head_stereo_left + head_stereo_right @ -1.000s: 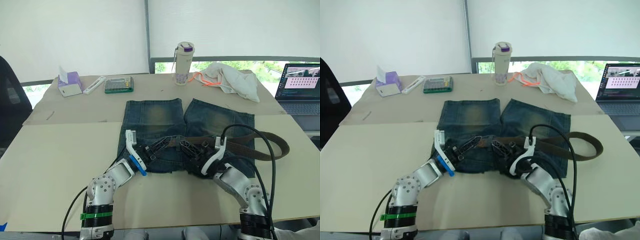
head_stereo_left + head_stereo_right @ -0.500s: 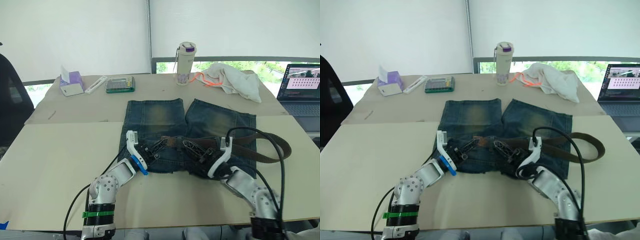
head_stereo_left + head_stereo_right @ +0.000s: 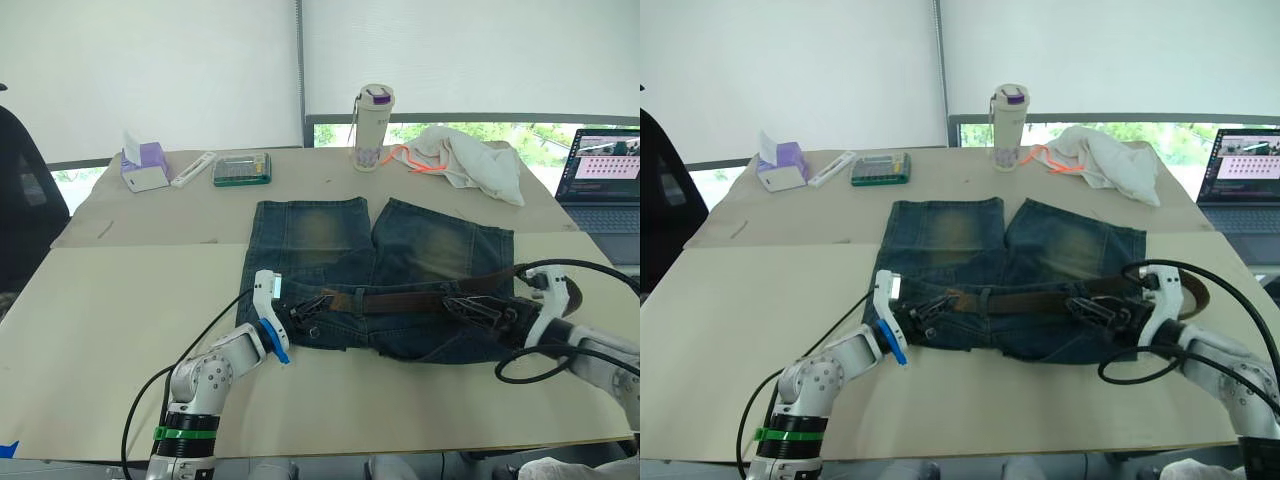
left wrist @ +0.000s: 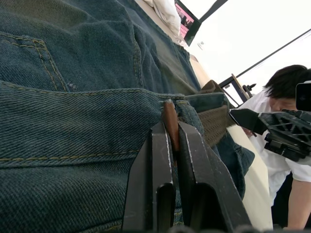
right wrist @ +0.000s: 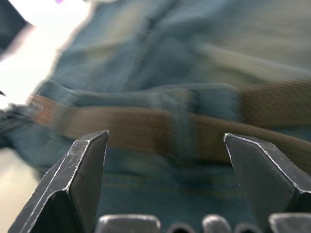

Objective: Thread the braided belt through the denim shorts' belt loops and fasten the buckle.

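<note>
Two grippers sit at the waistband of the denim shorts (image 3: 380, 270), which lie flat in the centre of the head view on the table (image 3: 110, 300), legs pointing toward the top of the frame. The braided belt (image 3: 400, 299) runs across the waistband, passing under belt loops (image 3: 358, 300), and its far end curves off the shorts toward the right edge. The left gripper (image 3: 312, 312), lower left of centre, has its fingers (image 4: 160, 160) pressed together, pinching the belt's brown tip (image 4: 170, 127) at the waistband edge. The right gripper (image 3: 1105, 310), at the right side of the shorts, has its fingers (image 5: 82, 170) spread wide, hovering beside the belt without touching it.
</note>
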Controlling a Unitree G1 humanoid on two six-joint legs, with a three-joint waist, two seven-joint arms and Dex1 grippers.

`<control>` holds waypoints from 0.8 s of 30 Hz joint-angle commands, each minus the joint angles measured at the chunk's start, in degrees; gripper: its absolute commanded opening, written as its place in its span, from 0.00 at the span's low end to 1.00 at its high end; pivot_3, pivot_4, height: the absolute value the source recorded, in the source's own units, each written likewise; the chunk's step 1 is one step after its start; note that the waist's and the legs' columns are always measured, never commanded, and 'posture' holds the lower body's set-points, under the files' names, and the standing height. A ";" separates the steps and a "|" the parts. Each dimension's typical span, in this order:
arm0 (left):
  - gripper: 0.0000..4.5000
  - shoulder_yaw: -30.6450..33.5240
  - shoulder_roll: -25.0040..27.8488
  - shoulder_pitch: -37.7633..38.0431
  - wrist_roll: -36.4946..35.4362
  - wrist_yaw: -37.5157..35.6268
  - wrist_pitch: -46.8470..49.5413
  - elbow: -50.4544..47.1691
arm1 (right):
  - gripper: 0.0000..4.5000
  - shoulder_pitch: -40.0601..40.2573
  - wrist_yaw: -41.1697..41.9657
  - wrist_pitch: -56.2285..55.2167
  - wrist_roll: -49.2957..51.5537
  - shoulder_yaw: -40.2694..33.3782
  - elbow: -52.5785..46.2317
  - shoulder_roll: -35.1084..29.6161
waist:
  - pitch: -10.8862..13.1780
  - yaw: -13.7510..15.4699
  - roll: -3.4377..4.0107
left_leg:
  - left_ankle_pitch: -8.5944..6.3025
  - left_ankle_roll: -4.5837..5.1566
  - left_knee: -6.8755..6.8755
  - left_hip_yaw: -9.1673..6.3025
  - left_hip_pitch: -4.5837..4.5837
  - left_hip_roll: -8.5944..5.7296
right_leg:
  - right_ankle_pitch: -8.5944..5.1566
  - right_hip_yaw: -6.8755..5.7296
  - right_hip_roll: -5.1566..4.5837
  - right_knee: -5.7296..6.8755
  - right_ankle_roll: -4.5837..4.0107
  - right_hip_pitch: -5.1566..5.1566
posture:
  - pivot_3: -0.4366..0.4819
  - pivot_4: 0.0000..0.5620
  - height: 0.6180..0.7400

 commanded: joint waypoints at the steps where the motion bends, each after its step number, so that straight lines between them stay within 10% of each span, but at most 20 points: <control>1: 0.00 -0.07 -0.34 -0.91 1.28 0.08 -1.44 -0.01 | 0.93 -0.09 2.39 -1.26 -4.81 0.18 0.07 -2.02 | 0.02 0.01 -0.04 | 0.00 0.00 0.00 0.00 0.00 0.00 | 0.00 0.00 0.00 0.00 0.00 0.00 | 0.48 0.27 1.00; 16: 0.00 0.74 -3.09 -3.40 4.61 1.76 -4.70 3.15 | 0.93 -6.41 2.28 3.39 -11.93 3.95 6.74 3.66 | 0.08 0.14 -0.13 | 0.01 -0.01 0.05 -0.01 0.00 0.00 | 0.01 0.01 -0.01 0.01 -0.01 0.00 | 0.48 0.27 1.00; 24: 0.00 0.03 -4.52 -3.47 5.68 1.78 -5.40 3.35 | 0.37 -9.65 2.17 5.59 -10.69 0.28 8.94 6.80 | 0.03 0.18 -0.10 | 0.01 -0.02 0.06 -0.02 0.00 -0.01 | 0.01 0.00 -0.01 0.03 -0.01 0.02 | 0.48 0.27 1.00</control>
